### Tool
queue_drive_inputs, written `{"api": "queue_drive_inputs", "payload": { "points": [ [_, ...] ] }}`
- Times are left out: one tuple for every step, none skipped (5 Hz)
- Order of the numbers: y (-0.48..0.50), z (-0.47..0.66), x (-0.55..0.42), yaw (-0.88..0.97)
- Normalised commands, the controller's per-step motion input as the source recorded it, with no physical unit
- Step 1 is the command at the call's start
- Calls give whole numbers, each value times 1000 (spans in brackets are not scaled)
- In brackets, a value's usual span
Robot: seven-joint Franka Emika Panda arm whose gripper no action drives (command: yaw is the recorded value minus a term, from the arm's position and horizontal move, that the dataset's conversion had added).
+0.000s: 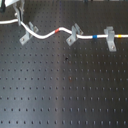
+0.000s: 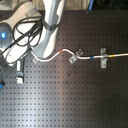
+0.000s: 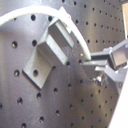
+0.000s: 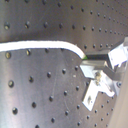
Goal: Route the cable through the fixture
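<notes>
1. Bench point(image 1: 65, 90): black perforated plate. All items lie in a strip along its edge at the first exterior view's top.
2. Gripper point(image 1: 19, 19): at the bench corner at the first exterior view's top left. In both wrist views the claw point(image 4: 88, 63) is narrow, fingers point(image 3: 102, 56) pinched on the cable's end portion.
3. Cable point(image 1: 44, 35): white, enters from the first exterior view's left, passes the gripper, then waves rightward along the strip.
4. Fixture point(image 1: 27, 33): slim grey leaning clip, just beside the gripper. In the first wrist view the cable point(image 3: 30, 14) arcs across the upper end of the fixture point(image 3: 49, 51), touching it. Whether it sits inside the clip cannot be told.
5. Red band point(image 1: 61, 30): on the cable between fixture and middle clip.
6. Middle clip point(image 1: 74, 34): leaning, cable through its top.
7. Blue band point(image 1: 96, 36).
8. Broad clip point(image 1: 110, 39): upright, cable crossing it.
9. Yellow band point(image 1: 120, 35): near the bench's right edge.
</notes>
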Motion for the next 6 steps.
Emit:
{"api": "queue_drive_inputs", "payload": {
  "points": [
    [0, 0, 0, 11],
    [6, 54, -24, 129],
    [-17, 82, -27, 146],
    [-38, 92, -54, 71],
    [-27, 54, -40, 0],
    [-365, 3, -174, -349]
  ]
}}
